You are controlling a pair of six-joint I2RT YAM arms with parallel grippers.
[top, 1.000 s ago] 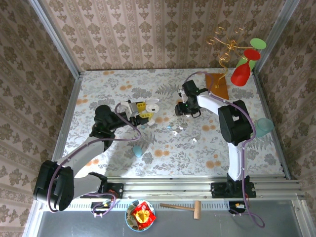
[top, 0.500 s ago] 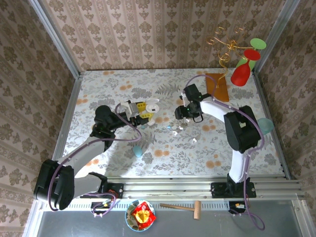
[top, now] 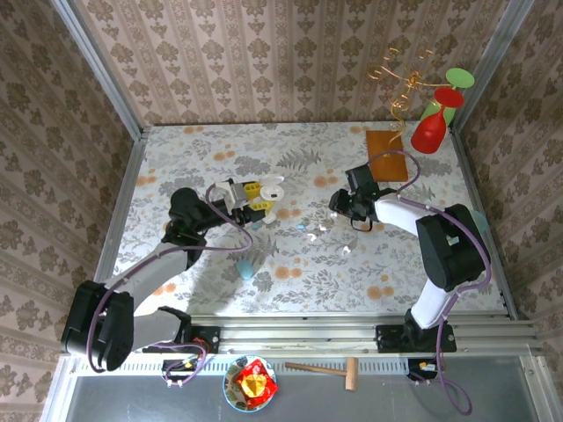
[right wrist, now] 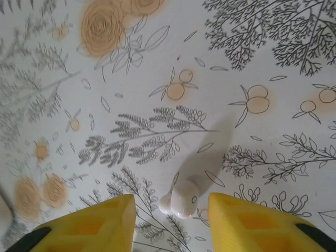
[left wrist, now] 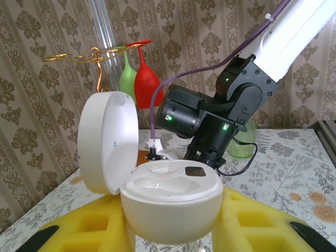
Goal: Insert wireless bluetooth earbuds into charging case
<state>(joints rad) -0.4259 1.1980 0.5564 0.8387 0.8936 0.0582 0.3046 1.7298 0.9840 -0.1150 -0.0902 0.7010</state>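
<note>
floral table point(top: 299, 268), papered walls point(top: 264, 61): left gripper point(top: 260, 199) clamps case point(left wrist: 170, 202), right gripper point(right wrist: 169, 205) gapes around earbud point(right wrist: 184, 198).

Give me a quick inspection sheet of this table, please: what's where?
Surface: floral table, flat.
Job's things: open white charging case, gripped; one earbud lying on the table; loose earbuds mid-table; pale blue case.
Clutter: bowl, wooden mallet, red glass, green glass.
Hands: left hand shut on charging case; right hand open, straddling the earbud.
Cables: purple cable, looping free.
Surroundings: patterned wallpaper walls.
</note>
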